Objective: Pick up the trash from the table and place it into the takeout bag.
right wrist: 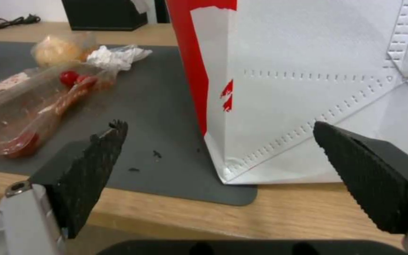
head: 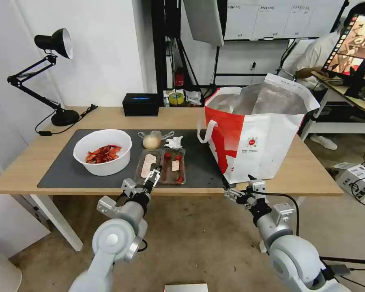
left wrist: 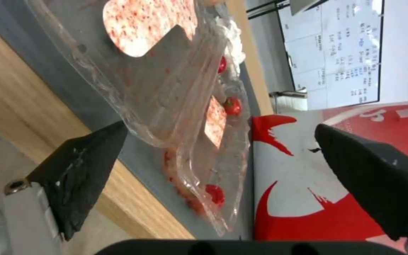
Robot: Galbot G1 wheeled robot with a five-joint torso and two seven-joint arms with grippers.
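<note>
1. Light-wood worktop [head: 36, 162] fronts us: our left pincer [head: 153, 175] gapes at the near edge, right pincer [head: 237, 187] spread idle beside the takeout bag [head: 255, 138].
2. Mid-mat, the clear tray [head: 162, 165] looks light, flimsy, slippery; we'd pinch its near rim.

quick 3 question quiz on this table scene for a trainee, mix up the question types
1. True or false: the left hand is open at the near edge of the tray.
2. What stands nearest the right hand? A) bowl B) bag C) lamp
3. Fill in: the tissue lies between the tray and the black ___ at the far edge of the table.

Key: 1 true; 2 B; 3 box.
</note>
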